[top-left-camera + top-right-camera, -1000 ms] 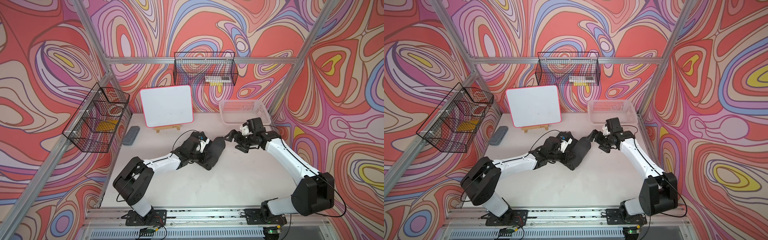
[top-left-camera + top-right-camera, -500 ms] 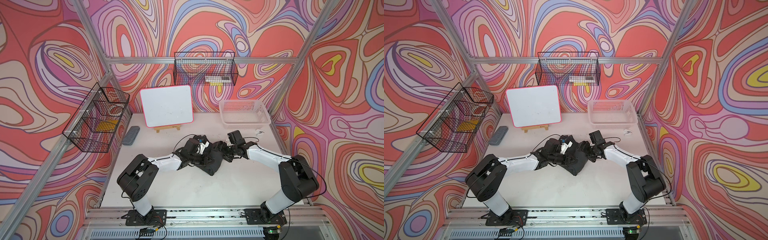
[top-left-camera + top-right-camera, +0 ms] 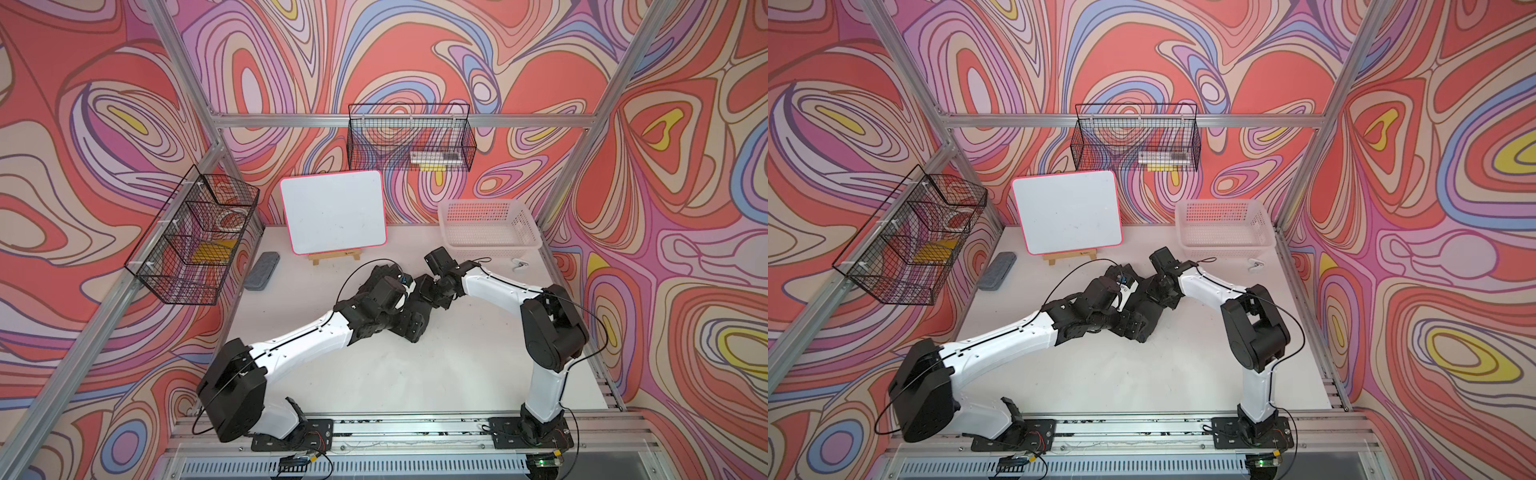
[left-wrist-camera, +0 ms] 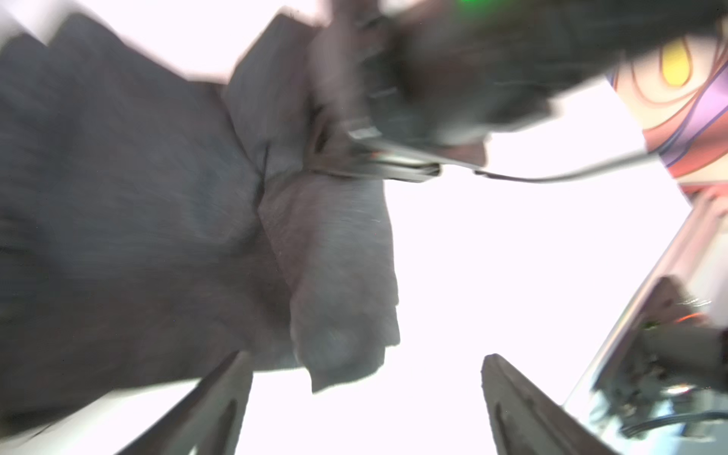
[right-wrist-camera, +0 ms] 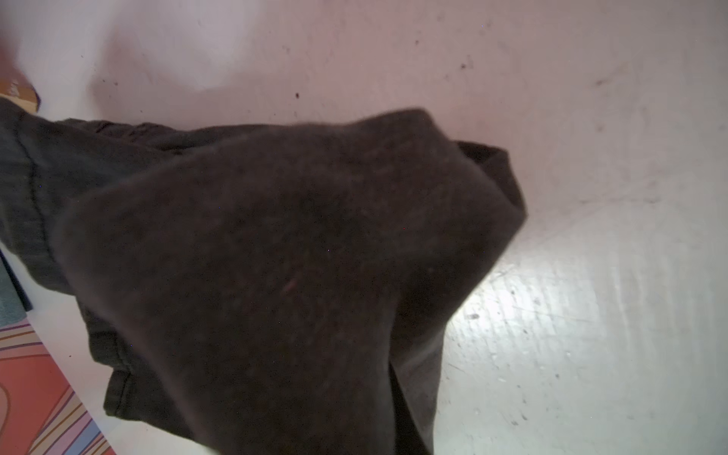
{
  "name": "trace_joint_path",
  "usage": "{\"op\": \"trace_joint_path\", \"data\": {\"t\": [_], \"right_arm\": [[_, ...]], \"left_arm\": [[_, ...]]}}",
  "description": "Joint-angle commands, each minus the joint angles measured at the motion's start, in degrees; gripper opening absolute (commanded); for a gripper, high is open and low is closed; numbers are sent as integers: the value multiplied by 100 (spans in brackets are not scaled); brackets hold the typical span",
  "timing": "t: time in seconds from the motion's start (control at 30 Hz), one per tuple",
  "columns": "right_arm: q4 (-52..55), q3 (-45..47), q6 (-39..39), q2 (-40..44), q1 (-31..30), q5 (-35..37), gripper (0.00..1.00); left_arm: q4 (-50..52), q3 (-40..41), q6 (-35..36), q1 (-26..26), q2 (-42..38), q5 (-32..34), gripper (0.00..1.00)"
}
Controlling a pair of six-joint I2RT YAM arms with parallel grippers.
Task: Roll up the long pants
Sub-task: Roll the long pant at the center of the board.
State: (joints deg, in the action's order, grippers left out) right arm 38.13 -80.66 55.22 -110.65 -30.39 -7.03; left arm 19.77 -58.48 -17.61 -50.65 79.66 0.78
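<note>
The long pants [image 3: 428, 303] [image 3: 1152, 305] lie as a dark charcoal bundle at mid-table, between both arms. My left gripper [image 4: 364, 378] [image 3: 409, 326] is open. Its two fingers [image 4: 220, 398] stand wide apart with bare table between them, and a corner of the pants [image 4: 138, 197] ends just ahead of them. My right gripper [image 3: 432, 291] [image 3: 1156, 291] is pressed into the bundle's far right end. In the right wrist view the pants [image 5: 295, 256] rise right up to the camera and hide the fingers, which are shut on the cloth.
A white plastic basket [image 3: 490, 239] stands at the back right, with a small white clip [image 3: 519, 264] in front of it. A whiteboard on an easel [image 3: 332, 216] stands at the back, a grey eraser [image 3: 262, 272] to its left. Wire baskets [image 3: 195, 237] [image 3: 409, 137] hang on the walls.
My left gripper has opened and let go of the pants. My right arm came in from near the basket to the bundle, and its jaws have closed on the cloth.
</note>
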Motion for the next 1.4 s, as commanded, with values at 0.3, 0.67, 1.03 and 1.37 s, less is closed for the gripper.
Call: {"op": "trace_joint_path", "data": {"t": [0.3,0.67,1.03,1.37], "right_arm": [[1337,-1118,-305,-660,-116,-47,18],[1153,-917,-316,-447,-195,-648,19],[575,-267,-523,259,-195,-1352,73],[534,117,-1183,1469,842,-1399,90]], "left_arm": [[-1927,1030,2537,-1552,1019,4190,99],[-3280,789,3803,-1511,2543,4511,82],[-3353,1617,1424,-590,1329,2448,0],[-5946,3133,-2999,1189,849,-1935,0]]}}
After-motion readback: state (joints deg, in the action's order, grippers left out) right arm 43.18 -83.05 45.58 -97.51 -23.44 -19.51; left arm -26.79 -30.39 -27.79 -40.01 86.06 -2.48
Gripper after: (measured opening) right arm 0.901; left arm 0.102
